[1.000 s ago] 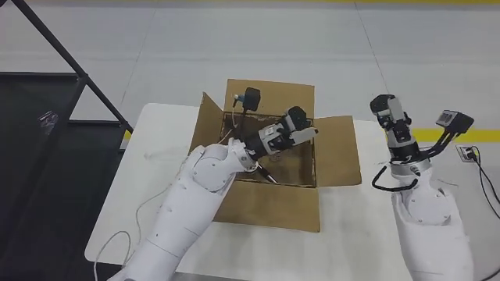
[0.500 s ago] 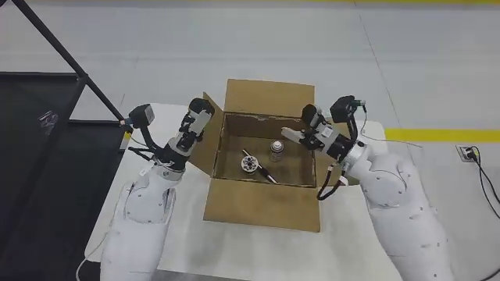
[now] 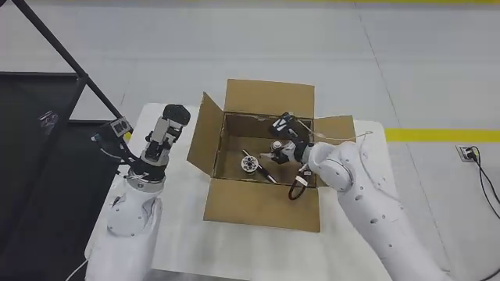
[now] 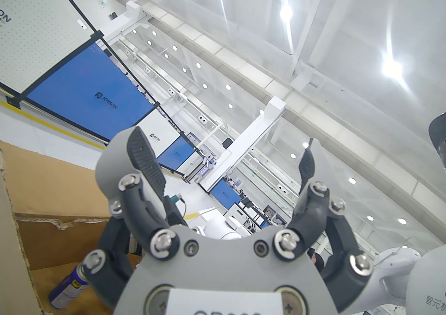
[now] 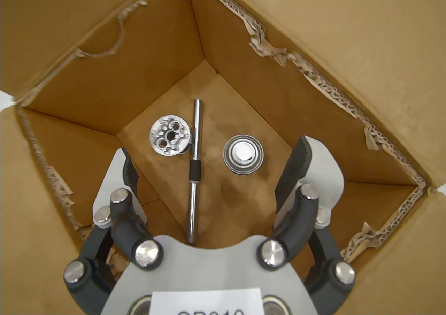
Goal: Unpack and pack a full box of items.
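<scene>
Our right gripper (image 5: 215,156) has come in from the box's (image 3: 262,203) right wall and now hangs over its inside, jaws wide and empty. It is above the can (image 5: 243,154), which stands on the box floor beside the rod (image 5: 194,163) and the wheel (image 5: 170,135). Our left gripper (image 4: 223,149), also wide and empty, has drawn back to the left of the box. We judge that unpacking continues, with the can next.

White worktop (image 3: 258,259). Yellow floor line (image 3: 445,134) off to the right. Dark panel (image 3: 39,187) at left. Ceiling lights (image 4: 285,11) overhead.
</scene>
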